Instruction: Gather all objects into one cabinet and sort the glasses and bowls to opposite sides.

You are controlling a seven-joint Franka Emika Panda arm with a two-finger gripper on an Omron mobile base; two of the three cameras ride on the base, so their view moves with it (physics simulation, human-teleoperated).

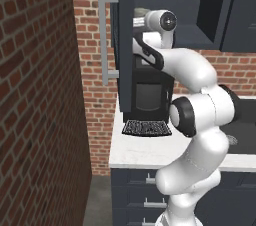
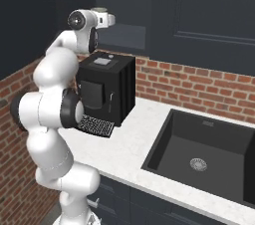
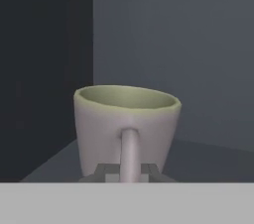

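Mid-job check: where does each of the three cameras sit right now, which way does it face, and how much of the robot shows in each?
Left base view: behind-left of the arm, facing the open dark slate-blue wall cabinet and black coffee machine; white arm rises lower right.
Right base view: behind-right, facing the white counter and black sink; arm rises lower left.
Hand view: on the hand, inside the cabinet, facing a pale beige-grey mug; gripper shut on its handle.
Shared: both base views show the coffee machine, counter and arm.

Matt pale ceramic-looking mug (image 3: 126, 124), rough brick wall (image 1: 35, 120), speckled stone-like counter (image 2: 129, 144)
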